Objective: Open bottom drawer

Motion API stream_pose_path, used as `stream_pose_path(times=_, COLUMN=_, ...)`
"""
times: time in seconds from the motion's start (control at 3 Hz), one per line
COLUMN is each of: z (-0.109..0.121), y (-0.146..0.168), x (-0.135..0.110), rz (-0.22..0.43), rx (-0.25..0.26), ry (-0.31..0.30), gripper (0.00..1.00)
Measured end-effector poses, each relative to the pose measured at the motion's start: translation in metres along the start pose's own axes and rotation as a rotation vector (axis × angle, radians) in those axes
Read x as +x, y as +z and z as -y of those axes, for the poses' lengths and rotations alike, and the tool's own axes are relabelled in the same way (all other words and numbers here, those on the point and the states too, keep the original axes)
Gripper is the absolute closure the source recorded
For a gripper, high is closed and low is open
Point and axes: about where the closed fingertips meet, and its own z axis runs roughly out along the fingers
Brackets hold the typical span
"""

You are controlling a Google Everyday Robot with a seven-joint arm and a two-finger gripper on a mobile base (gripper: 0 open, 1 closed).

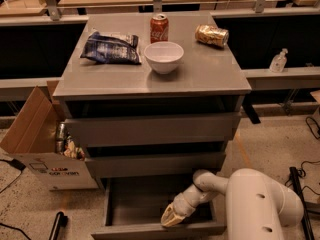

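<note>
The grey cabinet has three handleless drawers. The bottom drawer point(150, 204) is pulled well out, and its grey box interior shows. Its front panel point(150, 231) runs along the lower edge of the view. My gripper point(170, 216) reaches down into the drawer's right half, with its tan tip just behind the front panel. The white arm point(260, 204) comes in from the lower right. The middle drawer front point(155, 165) and the top drawer front point(152, 129) stand closed above it.
On the cabinet top point(210, 79) lie a blue snack bag point(110, 48), a red cola can point(159, 28), a white bowl point(163, 56) and a tipped gold can point(211, 35). An open cardboard box point(45, 149) stands at the left. A bottle point(278, 60) is on the right ledge.
</note>
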Motion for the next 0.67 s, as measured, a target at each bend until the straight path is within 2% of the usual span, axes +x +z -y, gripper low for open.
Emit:
stream_pose_path(times=0.33, z=-0.005, y=-0.012, x=-0.004, rz=0.034, rx=0.022, ry=0.006, gripper=1.00)
stream_pose_path(times=0.67, z=-0.011, y=-0.037, x=-0.010, rz=0.040, rx=0.100, ry=-0.003, gripper=1.00)
